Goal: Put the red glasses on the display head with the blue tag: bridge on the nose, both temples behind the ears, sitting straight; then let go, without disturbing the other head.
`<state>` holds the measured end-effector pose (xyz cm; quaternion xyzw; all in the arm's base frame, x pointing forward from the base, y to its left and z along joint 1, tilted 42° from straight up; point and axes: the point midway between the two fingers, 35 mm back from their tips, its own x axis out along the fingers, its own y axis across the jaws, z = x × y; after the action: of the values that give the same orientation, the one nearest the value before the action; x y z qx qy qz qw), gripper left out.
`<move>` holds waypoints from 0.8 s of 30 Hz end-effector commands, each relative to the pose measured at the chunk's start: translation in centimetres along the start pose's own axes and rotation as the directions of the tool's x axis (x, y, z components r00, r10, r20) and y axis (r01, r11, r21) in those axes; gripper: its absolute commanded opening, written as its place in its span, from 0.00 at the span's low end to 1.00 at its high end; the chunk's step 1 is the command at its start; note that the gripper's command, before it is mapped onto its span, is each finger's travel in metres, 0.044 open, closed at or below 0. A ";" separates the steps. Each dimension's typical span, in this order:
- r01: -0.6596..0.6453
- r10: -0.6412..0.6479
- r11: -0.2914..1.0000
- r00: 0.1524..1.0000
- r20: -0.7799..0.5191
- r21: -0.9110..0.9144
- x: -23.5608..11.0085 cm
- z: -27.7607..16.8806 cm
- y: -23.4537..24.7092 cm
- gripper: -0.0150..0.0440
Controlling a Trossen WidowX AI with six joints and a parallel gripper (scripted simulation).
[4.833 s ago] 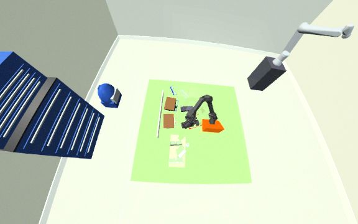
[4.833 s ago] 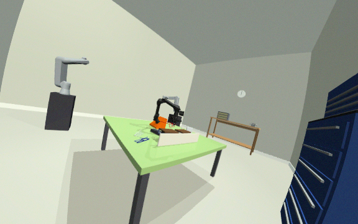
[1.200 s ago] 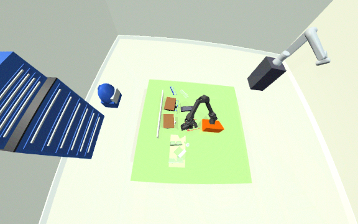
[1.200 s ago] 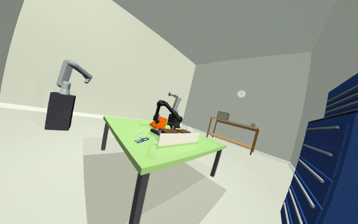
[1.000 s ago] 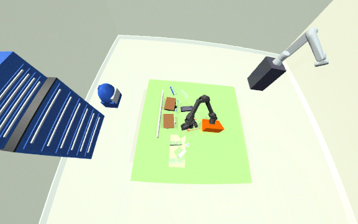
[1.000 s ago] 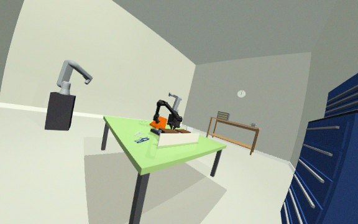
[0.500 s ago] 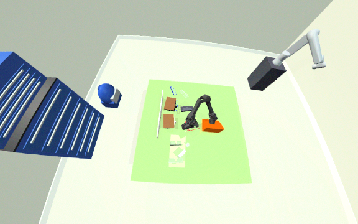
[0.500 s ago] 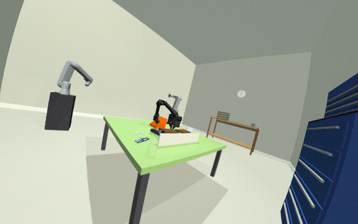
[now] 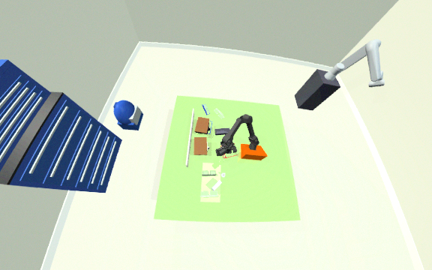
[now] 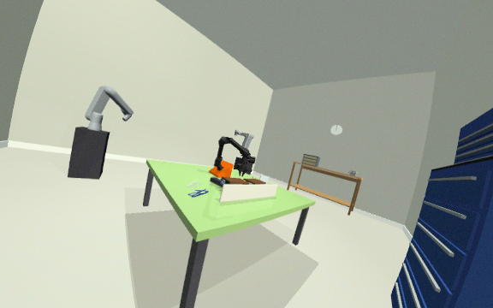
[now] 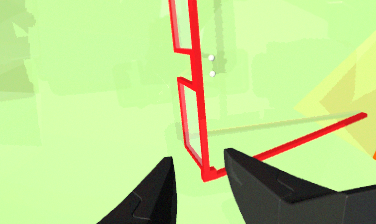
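The red glasses (image 11: 309,136) (image 9: 232,156) lie on the green table (image 9: 261,187) (image 10: 229,214), with one temple folded out to the right in the wrist view. My gripper (image 11: 198,161) (image 9: 223,151) (image 10: 243,171) is low over them and open; the frame's hinge corner sits in the gap between the two black fingers, close to the right one. Two brown display heads (image 9: 202,124) (image 9: 200,145) stand side by side just left of the gripper, in front of a white panel (image 9: 190,139) (image 10: 248,192). I cannot tell which head carries the blue tag.
The arm's orange base (image 9: 253,151) (image 10: 221,170) is right of the gripper. A beige tray (image 9: 210,193) with other glasses lies in front, a dark case (image 9: 221,131) behind, and blue glasses (image 9: 205,109) (image 10: 198,193) at the back of the table.
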<state>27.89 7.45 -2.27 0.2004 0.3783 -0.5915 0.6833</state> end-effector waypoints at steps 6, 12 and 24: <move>0.001 -0.001 1.000 1.000 0.000 -0.001 0.1 0.0 -0.1 0.59; 0.010 -0.010 1.000 1.000 -0.004 0.021 -0.3 -0.1 -0.8 0.55; 0.010 -0.010 1.000 1.000 -0.004 0.021 -0.1 -0.1 -0.8 0.49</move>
<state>27.36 7.58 -1.95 0.2068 0.3737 -0.5956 0.6803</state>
